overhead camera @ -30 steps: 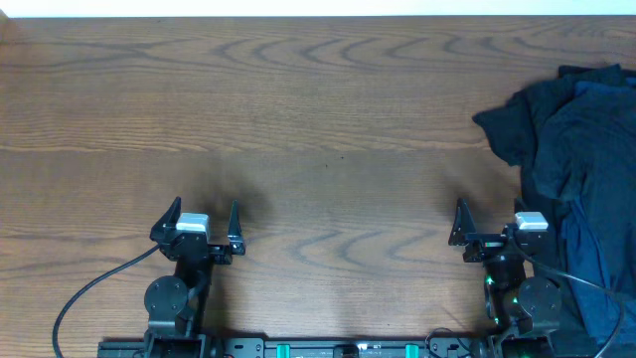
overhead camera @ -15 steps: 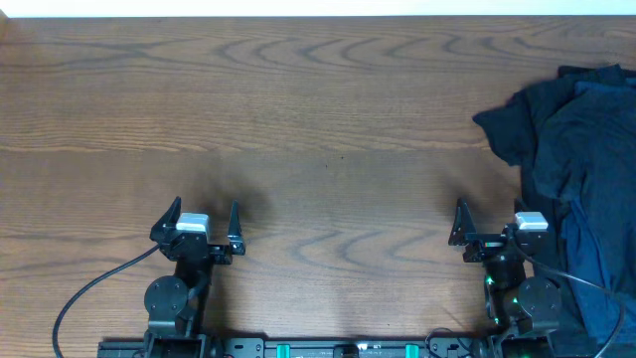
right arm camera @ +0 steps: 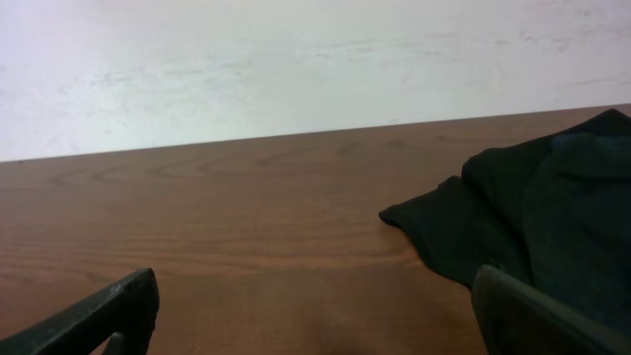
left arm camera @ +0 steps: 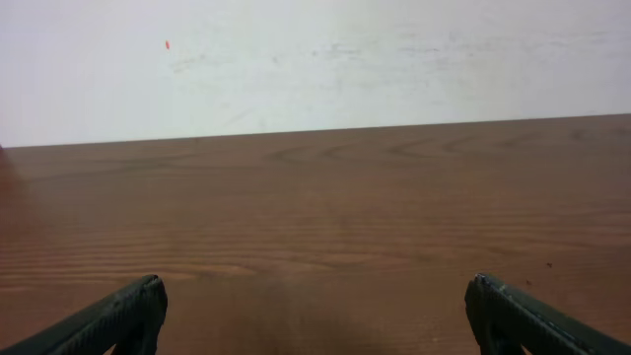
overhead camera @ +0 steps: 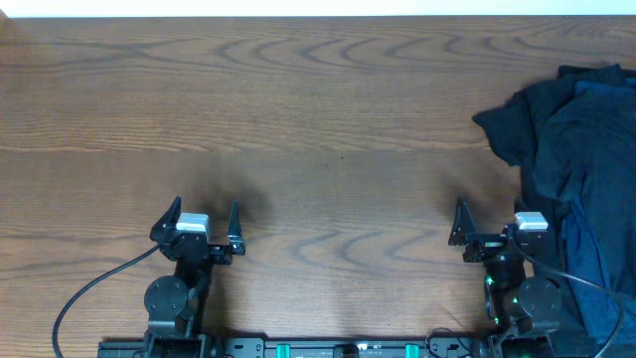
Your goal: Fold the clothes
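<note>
1. Tabletop (overhead camera: 318,119): brown wood-grain surface that fills the overhead view. A white wall (left arm camera: 315,59) stands behind its far edge in both wrist views.
2. Clothes (overhead camera: 576,149): one crumpled heap of dark cloth, black and navy blue, unfolded. It lies at the right edge of the tabletop and runs out of frame to the right and at the bottom. A black corner (right arm camera: 424,222) points left over the bare wood.
3. Right gripper (overhead camera: 488,211): at the near edge, just beside the heap's left side. The jaws stand wide apart with nothing between them. I cannot tell whether the outer finger (right arm camera: 532,316) touches the cloth.
4. Left gripper (overhead camera: 206,207): at the near edge, well apart from the clothes. The jaws stand wide apart and empty, over bare wood.
5. Black cable (overhead camera: 89,288): loops from the left gripper's wrist to the bottom-left corner.
</note>
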{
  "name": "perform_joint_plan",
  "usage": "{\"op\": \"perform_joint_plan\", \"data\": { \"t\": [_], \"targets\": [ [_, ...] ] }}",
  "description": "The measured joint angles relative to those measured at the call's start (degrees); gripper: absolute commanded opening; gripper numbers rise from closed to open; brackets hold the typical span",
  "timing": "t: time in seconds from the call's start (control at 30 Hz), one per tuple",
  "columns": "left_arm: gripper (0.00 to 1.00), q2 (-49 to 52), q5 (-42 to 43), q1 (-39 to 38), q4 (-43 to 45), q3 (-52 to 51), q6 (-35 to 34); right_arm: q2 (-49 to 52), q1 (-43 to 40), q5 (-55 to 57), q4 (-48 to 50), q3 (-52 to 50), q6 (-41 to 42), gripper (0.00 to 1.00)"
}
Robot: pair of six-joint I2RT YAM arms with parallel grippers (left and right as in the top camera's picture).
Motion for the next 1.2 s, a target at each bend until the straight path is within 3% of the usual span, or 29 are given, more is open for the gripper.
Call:
{"op": "perform_joint_plan", "data": {
  "t": [0.4, 0.67, 0.87, 1.2],
  "targets": [
    [0.98, 0.0, 0.0, 0.0, 0.0, 0.0, 0.0, 0.0, 0.0, -0.15, -2.91, 1.4, 1.16, 0.99],
    [0.98, 0.0, 0.0, -0.04, 0.0, 0.0, 0.02, 4.22, 0.0, -0.15, -12.22, 14.99, 1.38, 0.99],
    [0.98, 0.0, 0.02, -0.04, 0.0, 0.0, 0.02, 17.49, 0.0, 0.81, -19.71, 32.11, 2.4, 0.99],
    [0.98, 0.0, 0.24, -0.04, -0.5, 0.37, 0.09, 50.73, -0.7, 7.61, -46.84, 65.31, 1.75, 0.99]
  ]
}}
